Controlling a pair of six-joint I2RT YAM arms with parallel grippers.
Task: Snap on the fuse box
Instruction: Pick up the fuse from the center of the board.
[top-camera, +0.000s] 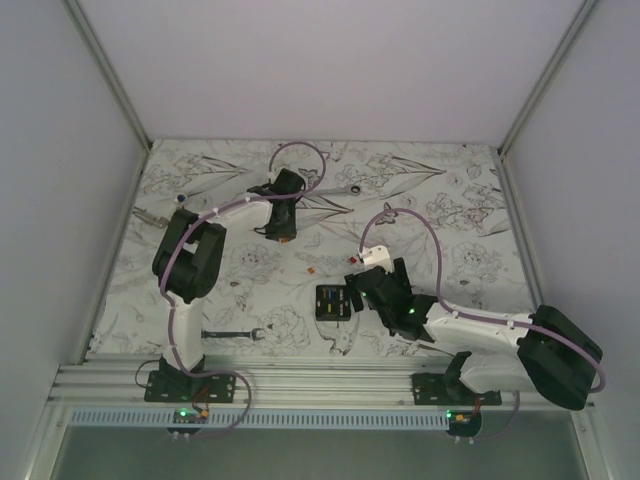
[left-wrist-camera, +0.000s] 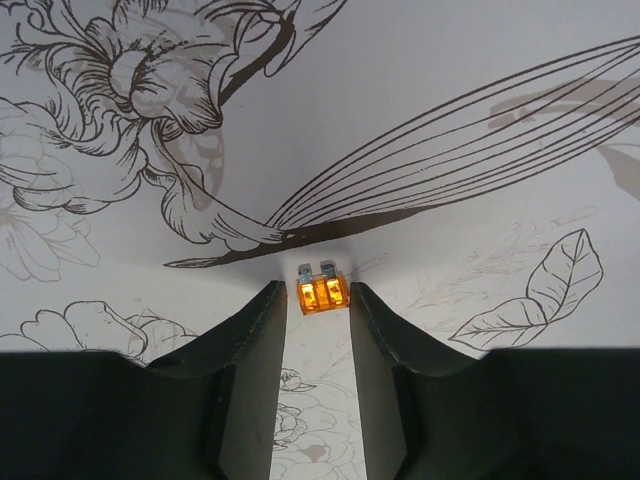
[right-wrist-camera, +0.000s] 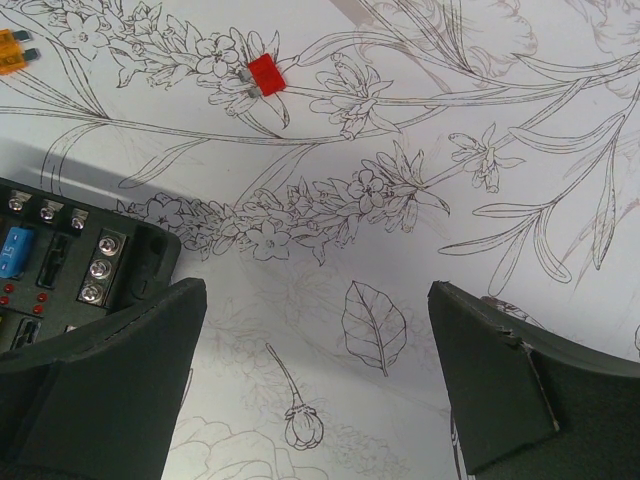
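The fuse box (top-camera: 333, 302) is a small black square box lying open-side up at the table's near middle. In the right wrist view its corner (right-wrist-camera: 70, 260) shows a blue fuse and screws. My right gripper (top-camera: 357, 288) is just right of the box, wide open and empty (right-wrist-camera: 318, 300); its left finger overlaps the box's edge in view. My left gripper (top-camera: 284, 232) is farther back. Its jaws (left-wrist-camera: 318, 302) stand narrowly open on either side of a small orange fuse (left-wrist-camera: 322, 291) at the tips, with a thin gap on the left.
A red fuse (right-wrist-camera: 265, 75) and an orange fuse (right-wrist-camera: 10, 52) lie loose beyond the box, small in the top view (top-camera: 311, 268). A wrench (top-camera: 235, 334) lies near the left arm's base. Another tool (top-camera: 150, 213) lies far left, a socket (top-camera: 354, 188) at the back.
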